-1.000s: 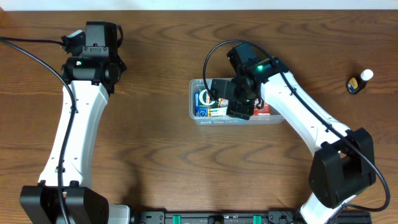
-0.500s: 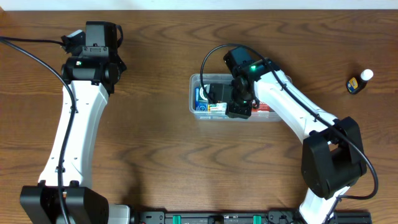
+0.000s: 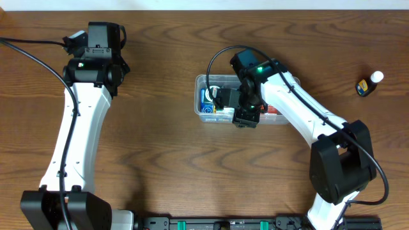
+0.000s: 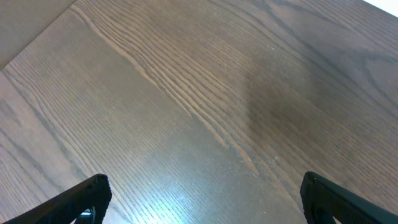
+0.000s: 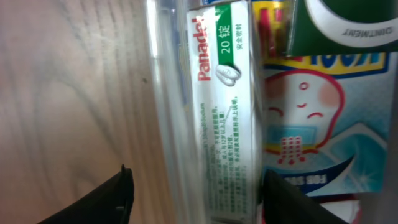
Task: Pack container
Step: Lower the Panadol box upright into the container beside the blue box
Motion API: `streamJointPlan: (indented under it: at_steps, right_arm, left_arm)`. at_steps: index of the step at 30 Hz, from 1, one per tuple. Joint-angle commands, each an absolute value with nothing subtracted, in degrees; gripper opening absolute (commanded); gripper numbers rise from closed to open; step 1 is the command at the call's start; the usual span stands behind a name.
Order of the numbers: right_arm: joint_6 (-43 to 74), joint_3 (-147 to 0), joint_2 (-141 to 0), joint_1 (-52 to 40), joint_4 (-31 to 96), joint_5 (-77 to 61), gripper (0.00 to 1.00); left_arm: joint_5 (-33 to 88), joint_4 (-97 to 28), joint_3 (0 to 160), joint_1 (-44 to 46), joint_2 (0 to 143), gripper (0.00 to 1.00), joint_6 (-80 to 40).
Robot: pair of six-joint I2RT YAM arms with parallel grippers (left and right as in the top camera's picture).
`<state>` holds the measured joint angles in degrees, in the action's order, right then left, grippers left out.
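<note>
The right gripper (image 3: 246, 117) had shifted toward the near wall of the clear rectangular plastic container (image 3: 197, 96). Fingers spread, it straddled that wall and a white Panadol carton (image 5: 225, 124), which was likely just packed.

A white box (image 5: 227, 124) between the fingertips of the right gripper (image 5: 198, 196) reads "Panado" in red, with its last letter unclear. Its green band carries "20" and small Asian characters. Ahead of the gripper and to its right, a green tin (image 5: 348, 25) shows "OINTMENT". The large letters on the blue carton (image 5: 323, 130) are cut off and unreadable.
</note>
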<state>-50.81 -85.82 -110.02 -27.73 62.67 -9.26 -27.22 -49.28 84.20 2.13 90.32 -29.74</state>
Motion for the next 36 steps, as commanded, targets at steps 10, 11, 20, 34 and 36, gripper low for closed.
streamJointPlan:
  at_steps: [10,11,20,34,36]
  right_arm:
    - [-43.6,-99.8,-109.9,-28.8,69.0,-12.1,0.64]
    - [-43.5,-99.8,-109.9,-28.8,68.9,-12.1,0.64]
    - [-43.2,-98.7,-110.0,-28.8,67.3,-12.1,0.01]
    - [-46.3,-96.9,-111.4,-28.8,69.2,-12.6,0.01]
    - [-48.4,-96.9,-112.0,-28.8,70.6,-13.3,0.01]
  left_arm:
    - [-28.1,-49.4,84.6,1.9,90.0,0.98,-29.2]
    - [-28.1,-49.4,84.6,1.9,90.0,0.98,-29.2]
    - [-28.1,-49.4,84.6,1.9,90.0,0.98,-29.2]
    - [-28.1,-49.4,84.6,1.9,90.0,0.98,-29.2]
    - [-28.1,-49.4,84.6,1.9,90.0,0.98,-29.2]
